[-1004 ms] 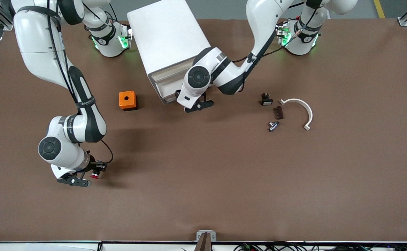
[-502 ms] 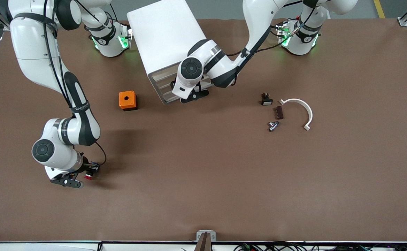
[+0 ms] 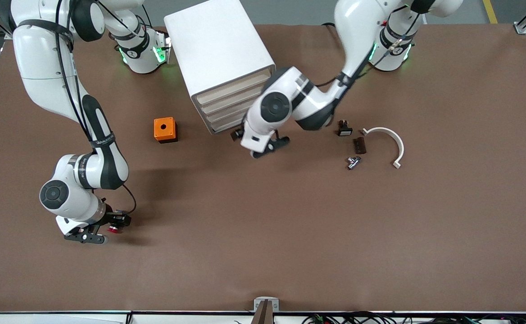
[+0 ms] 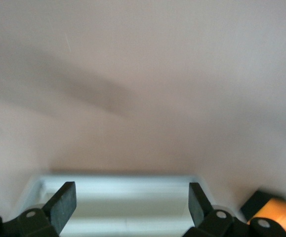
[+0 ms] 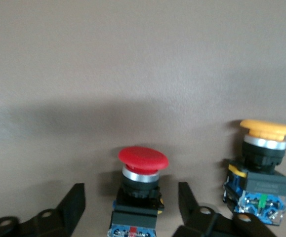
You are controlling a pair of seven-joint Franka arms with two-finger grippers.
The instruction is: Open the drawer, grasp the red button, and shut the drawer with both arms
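The red-capped button (image 3: 114, 229) lies on the table near the right arm's end. In the right wrist view it (image 5: 143, 160) sits between the fingers with a gap on each side. My right gripper (image 3: 109, 231) (image 5: 131, 190) is open around it, low at the table. The white drawer cabinet (image 3: 218, 49) has all its drawer fronts (image 3: 233, 105) flush. My left gripper (image 3: 269, 147) (image 4: 131, 190) is open and empty, just off the cabinet's front, facing the fronts (image 4: 123, 202).
A yellow-capped button (image 5: 264, 165) stands beside the red one. An orange box with a hole (image 3: 165, 129) lies beside the cabinet. A small black part (image 3: 344, 129), brown piece (image 3: 360, 145), metal fitting (image 3: 353, 162) and white curved piece (image 3: 391, 139) lie toward the left arm's end.
The left gripper pressed on the cabinet's lowest drawer front, then drew back off the cabinet toward the front camera. The right gripper shifted slightly toward the right arm's end with the red button.
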